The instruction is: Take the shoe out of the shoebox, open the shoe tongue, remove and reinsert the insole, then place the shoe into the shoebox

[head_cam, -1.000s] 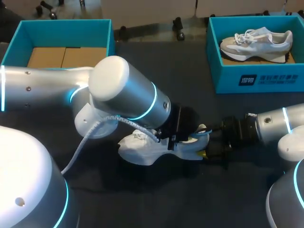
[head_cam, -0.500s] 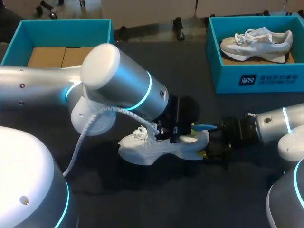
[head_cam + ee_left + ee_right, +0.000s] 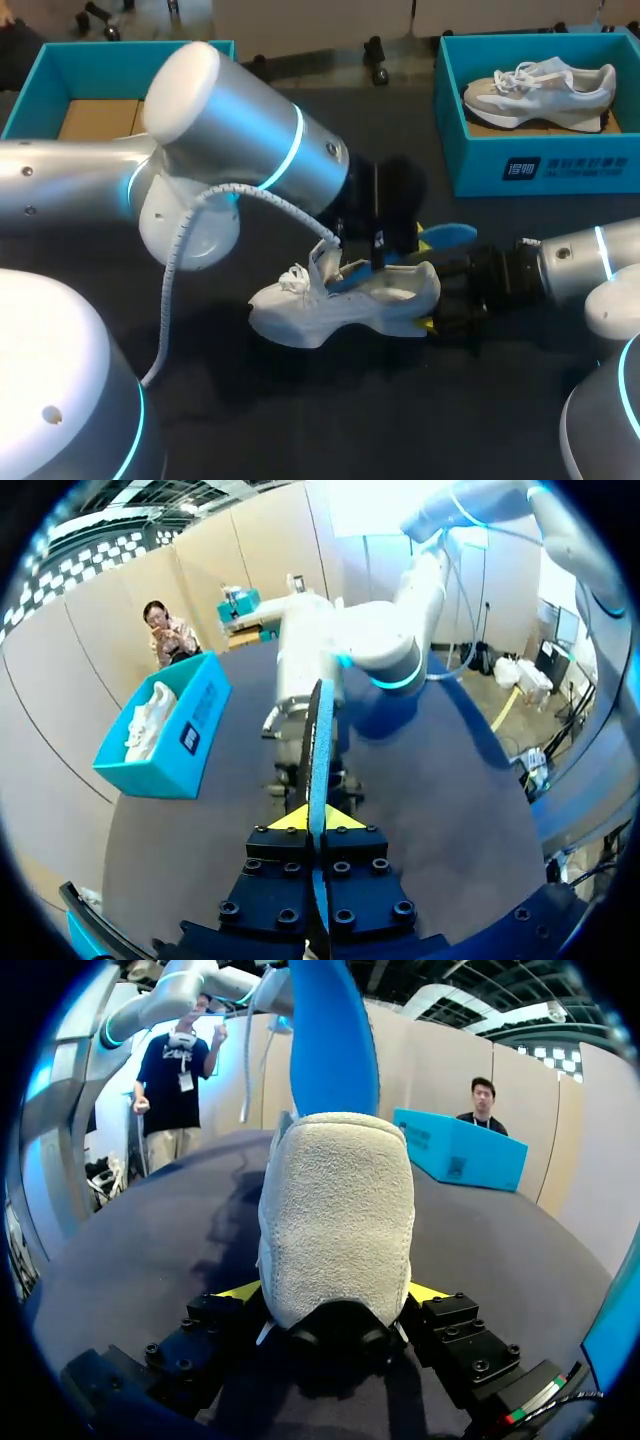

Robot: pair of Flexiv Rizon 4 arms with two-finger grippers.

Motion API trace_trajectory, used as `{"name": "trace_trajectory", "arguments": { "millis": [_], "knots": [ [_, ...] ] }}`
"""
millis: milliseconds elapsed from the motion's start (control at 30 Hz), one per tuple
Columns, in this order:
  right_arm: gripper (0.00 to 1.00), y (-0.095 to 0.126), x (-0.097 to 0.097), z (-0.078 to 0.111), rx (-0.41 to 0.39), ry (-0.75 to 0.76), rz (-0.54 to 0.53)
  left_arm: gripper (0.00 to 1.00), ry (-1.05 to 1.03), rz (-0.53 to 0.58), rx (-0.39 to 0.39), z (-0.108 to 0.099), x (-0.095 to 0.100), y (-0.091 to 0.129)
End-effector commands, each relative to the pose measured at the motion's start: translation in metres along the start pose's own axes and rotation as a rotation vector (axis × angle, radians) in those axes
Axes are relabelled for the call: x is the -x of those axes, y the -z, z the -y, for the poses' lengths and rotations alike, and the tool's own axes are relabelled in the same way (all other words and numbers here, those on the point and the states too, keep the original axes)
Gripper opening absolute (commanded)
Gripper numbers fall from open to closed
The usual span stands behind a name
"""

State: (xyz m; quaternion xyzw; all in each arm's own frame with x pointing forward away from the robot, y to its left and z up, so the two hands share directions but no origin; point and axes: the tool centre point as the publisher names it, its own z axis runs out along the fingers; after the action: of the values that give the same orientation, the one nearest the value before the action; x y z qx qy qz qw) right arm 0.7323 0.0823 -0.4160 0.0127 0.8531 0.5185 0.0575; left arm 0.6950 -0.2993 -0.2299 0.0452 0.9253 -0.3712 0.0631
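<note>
Dark desk (image 3: 390,110), white shoe (image 3: 340,305) on its sole at ctr, toe toward the L side. R jaws clamped on the shoe's heel from both sides, R arm (image 3: 580,262) low over the desk. L jaws pinched on the blue insole (image 3: 445,236), which is raised: one end up past the heel, other end down in the shoe's opening. Far L corner: teal shoebox (image 3: 90,65) w/ cardboard inside. Far R: second teal shoebox (image 3: 480,165) w/ a grey-white shoe (image 3: 540,88) in it
</note>
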Motion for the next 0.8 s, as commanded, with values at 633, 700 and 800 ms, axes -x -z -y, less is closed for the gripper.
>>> {"name": "trace_trajectory", "arguments": {
  "millis": [633,700,800],
  "knots": [
    [0.0,-0.001,-0.001,-0.001,-0.005,0.0,0.002,0.0,0.115,-0.111,-0.278,0.062,-0.005,0.064],
    [0.0,-0.001,-0.001,-0.001,-0.005,0.0,0.002,0.0,0.123,-0.124,-0.299,0.067,-0.005,0.069],
    [0.0,-0.001,-0.001,-0.001,-0.005,0.0,0.002,0.0,0.132,-0.143,-0.331,0.073,-0.004,0.077]
  ]
}}
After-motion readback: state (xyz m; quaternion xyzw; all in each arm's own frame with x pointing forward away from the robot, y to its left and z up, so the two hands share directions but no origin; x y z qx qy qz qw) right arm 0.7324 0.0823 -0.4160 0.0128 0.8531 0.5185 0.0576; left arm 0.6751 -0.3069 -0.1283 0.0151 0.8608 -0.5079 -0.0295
